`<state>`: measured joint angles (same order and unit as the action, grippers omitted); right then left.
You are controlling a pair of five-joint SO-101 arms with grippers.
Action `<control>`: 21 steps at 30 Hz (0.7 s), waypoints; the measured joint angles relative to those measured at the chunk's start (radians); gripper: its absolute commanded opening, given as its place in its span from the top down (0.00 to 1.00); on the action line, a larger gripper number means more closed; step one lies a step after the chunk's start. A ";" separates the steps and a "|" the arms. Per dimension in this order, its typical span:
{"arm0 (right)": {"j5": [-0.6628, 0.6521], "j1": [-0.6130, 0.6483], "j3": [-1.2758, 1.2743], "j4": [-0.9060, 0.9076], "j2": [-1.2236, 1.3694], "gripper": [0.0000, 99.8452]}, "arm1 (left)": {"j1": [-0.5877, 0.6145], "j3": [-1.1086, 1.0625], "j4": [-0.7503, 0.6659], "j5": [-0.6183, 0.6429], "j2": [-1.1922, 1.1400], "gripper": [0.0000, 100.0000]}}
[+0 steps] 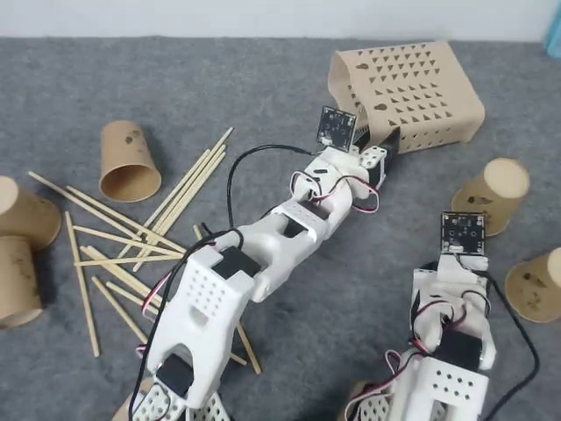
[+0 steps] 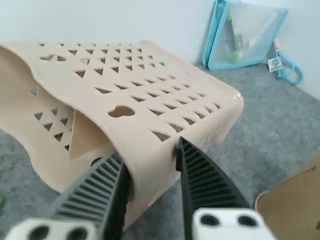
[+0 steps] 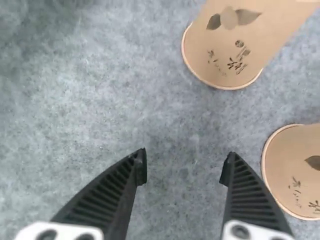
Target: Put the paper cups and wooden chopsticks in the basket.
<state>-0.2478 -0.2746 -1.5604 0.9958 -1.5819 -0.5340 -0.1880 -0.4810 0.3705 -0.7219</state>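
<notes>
On grey bench [image 1: 263, 79], straddled rim of tipped-over basket [image 1: 412, 88] with left end effector [image 2: 150, 152] (jaws either side of the wall). Held right end effector [image 3: 186, 155] wide above bench near two cups [image 1: 491, 197]. Saw chopsticks [image 1: 131, 237], three more cups [image 1: 127, 162] scattered well apart from basket.

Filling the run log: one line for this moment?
left pincer part open around basket rim | right pincer open over carpet | cups, chopsticks on carpet

A grey carpeted surface [image 1: 263, 88] is strewn with chopsticks [image 1: 184, 189] and cups [image 1: 127, 162] on both sides; a basket [image 1: 412, 92] is tipped over at its far edge.
</notes>
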 measured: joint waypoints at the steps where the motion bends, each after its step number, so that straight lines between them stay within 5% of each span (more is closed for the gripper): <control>1: 0.000 0.002 0.000 0.000 -0.003 0.76 | 0.000 0.000 0.000 0.000 -0.002 0.87; 7: 0.000 0.003 0.000 0.000 -0.003 0.76 | -0.003 0.000 0.000 0.005 0.000 1.00; 21: 0.000 0.002 -0.008 0.000 -0.003 0.76 | 0.075 -0.055 -0.163 0.138 0.084 0.99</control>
<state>-0.2478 -0.2731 -1.5681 0.9958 -1.5850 -0.4588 -0.2432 -0.6437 0.5086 -0.6375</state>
